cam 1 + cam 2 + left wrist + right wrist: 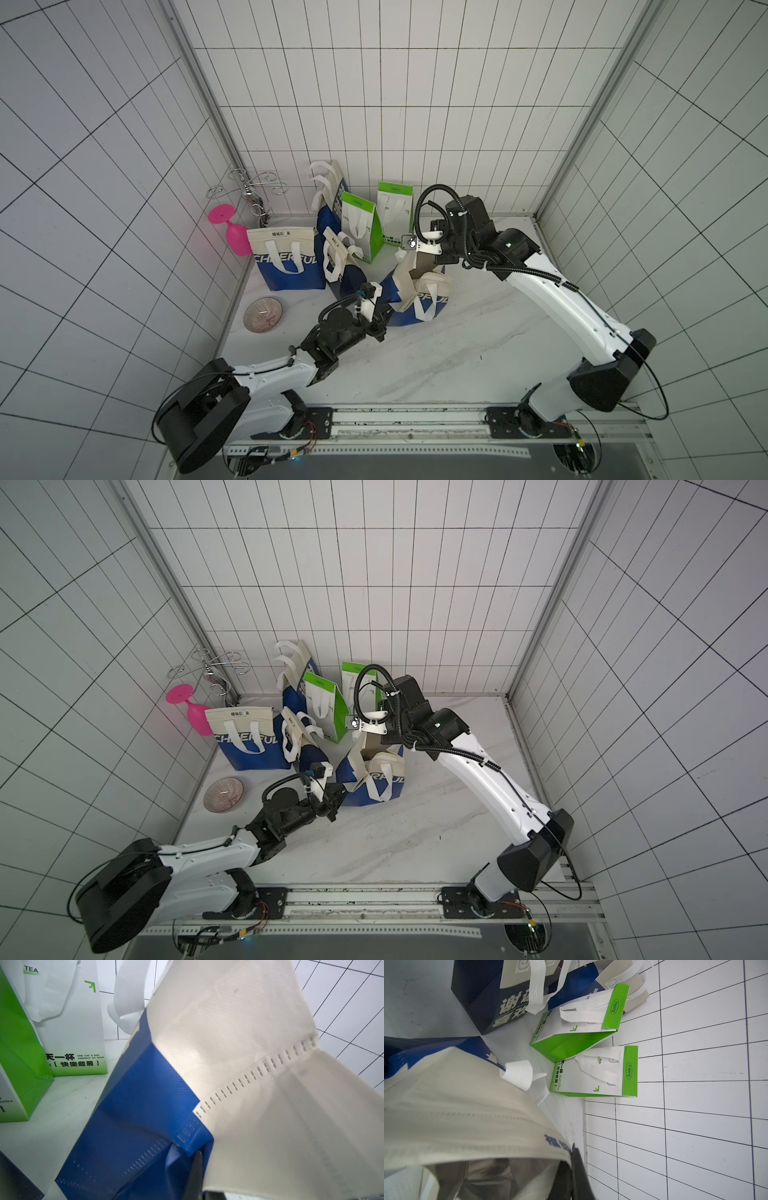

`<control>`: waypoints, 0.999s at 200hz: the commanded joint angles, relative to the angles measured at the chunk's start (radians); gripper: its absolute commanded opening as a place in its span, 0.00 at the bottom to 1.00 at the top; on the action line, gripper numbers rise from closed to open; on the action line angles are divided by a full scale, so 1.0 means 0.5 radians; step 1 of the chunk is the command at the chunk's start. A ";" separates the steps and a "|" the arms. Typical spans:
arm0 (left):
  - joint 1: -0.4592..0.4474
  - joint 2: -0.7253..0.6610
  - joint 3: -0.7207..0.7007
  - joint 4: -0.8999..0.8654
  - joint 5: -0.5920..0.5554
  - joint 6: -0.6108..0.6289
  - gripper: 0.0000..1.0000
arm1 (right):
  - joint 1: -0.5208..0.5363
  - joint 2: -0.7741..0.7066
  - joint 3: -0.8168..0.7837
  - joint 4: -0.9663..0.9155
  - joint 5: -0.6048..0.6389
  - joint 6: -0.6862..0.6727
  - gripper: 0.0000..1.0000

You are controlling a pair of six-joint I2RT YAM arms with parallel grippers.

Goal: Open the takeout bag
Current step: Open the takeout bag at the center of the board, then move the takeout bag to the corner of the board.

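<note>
The takeout bag [432,293], blue below and cream above, stands near the middle of the white marbled table [457,365], between the two arms. The left pincer [383,314] is clamped narrow on the bag's near side seam, where blue meets cream, with the fabric pinched between its fingers [197,1167]. The right pincer [573,1163] is closed on the cream top rim at the far side, and the mouth gapes, showing a silvery lining. A green-and-white tea bag [360,232] stands just behind. Farther left are another blue-and-cream bag [289,266], a ribbed bowl [262,315] and a pink goblet [235,232].
</note>
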 commanded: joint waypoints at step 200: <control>0.005 -0.164 -0.082 -0.174 -0.009 -0.038 0.01 | -0.253 -0.928 -1.510 0.874 -0.638 1.925 0.81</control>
